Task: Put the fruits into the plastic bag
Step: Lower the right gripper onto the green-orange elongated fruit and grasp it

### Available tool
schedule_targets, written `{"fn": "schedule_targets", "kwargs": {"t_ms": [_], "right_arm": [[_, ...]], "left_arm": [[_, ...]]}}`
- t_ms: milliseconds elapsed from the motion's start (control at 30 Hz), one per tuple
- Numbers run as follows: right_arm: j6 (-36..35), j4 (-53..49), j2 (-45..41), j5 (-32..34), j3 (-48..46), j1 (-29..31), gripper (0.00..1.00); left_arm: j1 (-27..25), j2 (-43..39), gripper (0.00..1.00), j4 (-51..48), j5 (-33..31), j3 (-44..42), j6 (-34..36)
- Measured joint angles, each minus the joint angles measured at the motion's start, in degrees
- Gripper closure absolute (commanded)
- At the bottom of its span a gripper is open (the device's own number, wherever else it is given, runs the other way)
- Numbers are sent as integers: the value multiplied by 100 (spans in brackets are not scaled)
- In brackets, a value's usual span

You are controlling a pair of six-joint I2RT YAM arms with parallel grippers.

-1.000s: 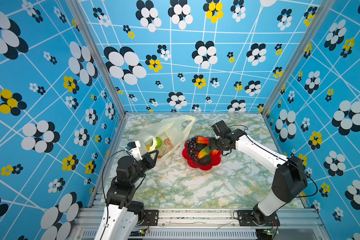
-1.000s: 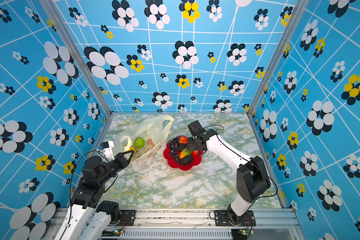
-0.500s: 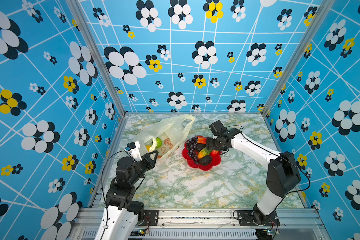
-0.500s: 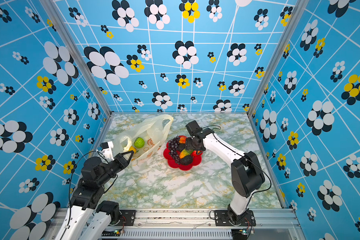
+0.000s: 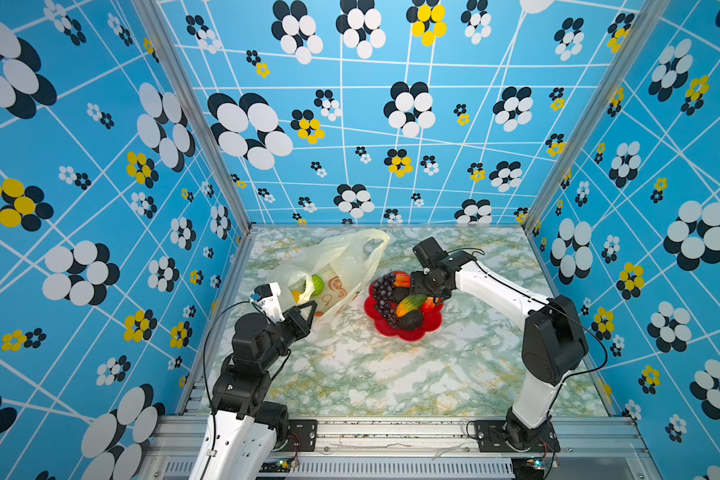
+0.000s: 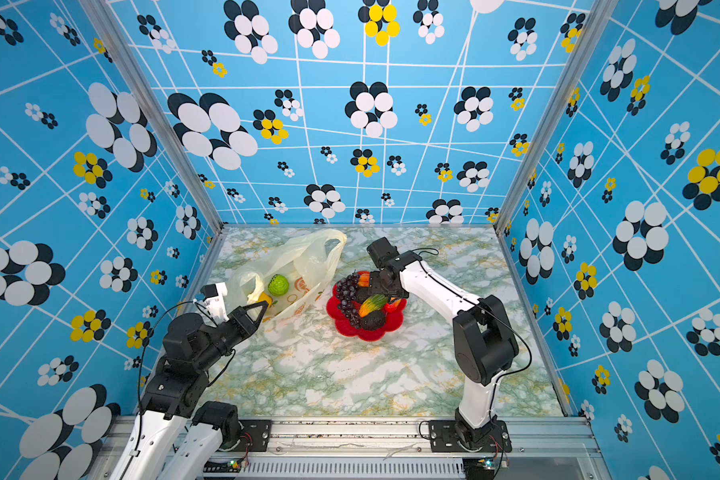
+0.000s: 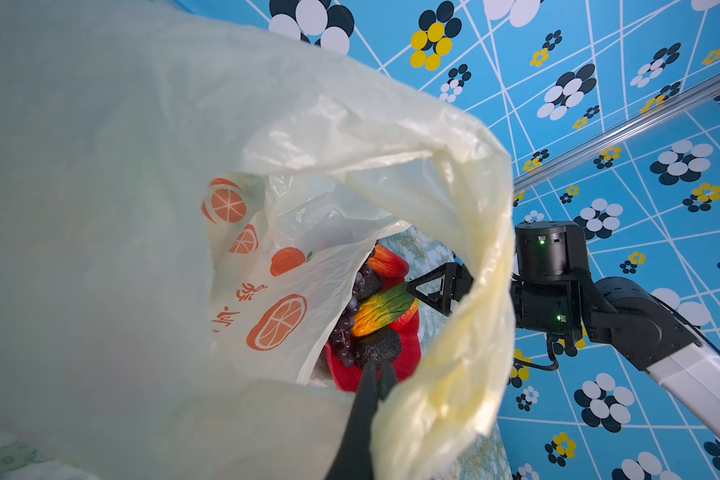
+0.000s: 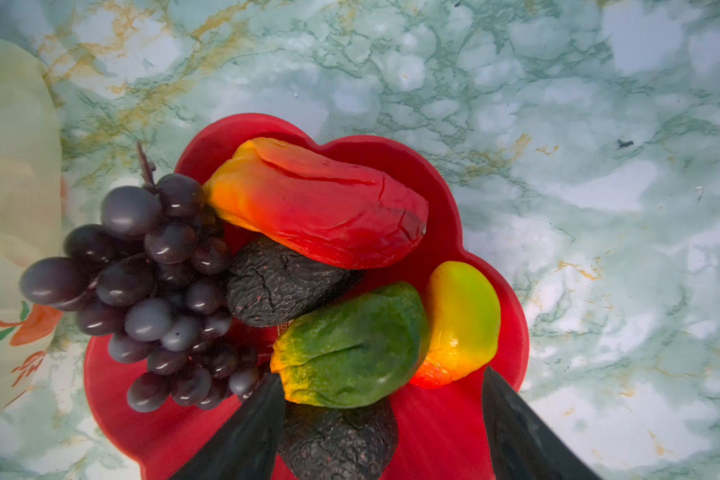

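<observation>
Fruits lie heaped in the red dish beside the plastic bag. Left gripper fingers pinch the bag's rim, seemingly holding its mouth open; right gripper fingers stand spread over a green-orange piece, poised to grasp.

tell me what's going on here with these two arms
The left hand is shut on the rim of the translucent pale-yellow plastic bag, holding its mouth up; a bumpy green ball lies inside. The right hand hangs open over the red flower-shaped dish, where the dark purple grape bunch and other toy fruits lie.
</observation>
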Motion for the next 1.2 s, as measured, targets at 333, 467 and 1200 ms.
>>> {"fn": "schedule_targets", "kwargs": {"t_ms": [333,467,1200], "right_arm": [[66,-90,175,61,142,35,25],[66,-118,330,87,313,35,25],[-22,-164,798,-170,804,531,32]], "left_arm": [[0,-11,100,-2,0,0,37],[4,-90,100,-44,-17,0,50],[44,-297,100,-297,-107,-2,188]]}}
